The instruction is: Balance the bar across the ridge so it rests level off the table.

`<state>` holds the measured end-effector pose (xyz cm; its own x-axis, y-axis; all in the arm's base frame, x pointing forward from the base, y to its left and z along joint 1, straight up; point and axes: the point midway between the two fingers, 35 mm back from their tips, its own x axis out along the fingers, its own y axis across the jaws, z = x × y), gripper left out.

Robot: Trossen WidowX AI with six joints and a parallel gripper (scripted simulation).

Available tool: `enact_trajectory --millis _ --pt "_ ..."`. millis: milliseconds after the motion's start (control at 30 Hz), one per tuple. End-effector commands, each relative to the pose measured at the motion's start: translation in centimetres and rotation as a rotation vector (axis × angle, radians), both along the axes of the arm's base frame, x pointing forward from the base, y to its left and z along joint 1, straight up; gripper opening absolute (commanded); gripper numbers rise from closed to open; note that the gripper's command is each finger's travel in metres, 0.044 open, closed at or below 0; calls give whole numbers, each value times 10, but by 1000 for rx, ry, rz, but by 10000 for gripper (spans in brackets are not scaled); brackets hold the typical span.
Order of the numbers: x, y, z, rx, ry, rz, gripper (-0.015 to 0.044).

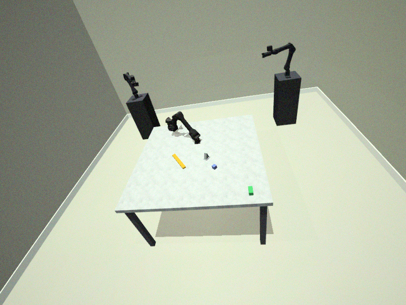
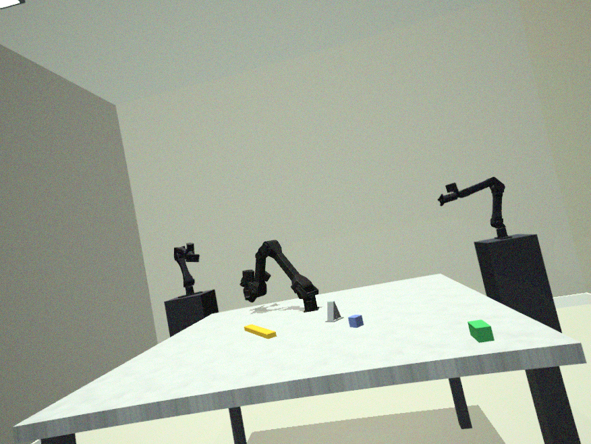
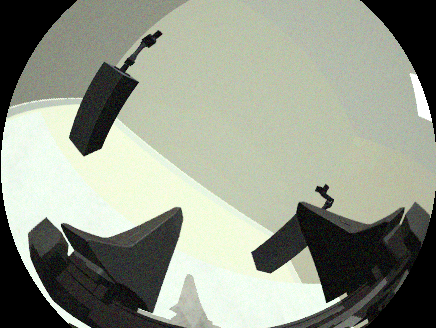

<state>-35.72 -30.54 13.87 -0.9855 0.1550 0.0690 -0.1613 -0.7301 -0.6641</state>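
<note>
The orange-yellow bar (image 1: 178, 161) (image 2: 260, 331) lies flat on the table (image 1: 147, 193) (image 2: 191, 372), left of the ridge. The ridge (image 1: 206, 156) (image 2: 330, 311) is a small grey upright piece with a dark sloped side, standing on the table with nothing on it. My gripper (image 1: 172, 129) (image 2: 250, 299) (image 3: 240, 206) is open and empty, with its two dark fingers far apart in the wrist view. It is above the table's back left part, behind the bar and away from it. Bar and ridge are not in the wrist view.
A small blue cube (image 1: 214, 166) (image 2: 355, 320) sits close to the ridge, toward the front right. A green block (image 1: 250, 190) (image 2: 480, 330) lies near the front right corner. Two dark pedestals (image 1: 286, 98) (image 3: 100, 110) with other arms stand behind the table.
</note>
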Motion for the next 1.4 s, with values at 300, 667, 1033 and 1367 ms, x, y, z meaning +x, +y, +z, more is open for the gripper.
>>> enact_trajectory --millis 300,667,1033,1367 --pt "38 -64 -1 151 -59 219 315" --pt "95 -117 -6 263 -88 456 315" --pt "166 -159 -15 378 -145 685 315" --pt "244 -187 -27 544 -204 922 315"
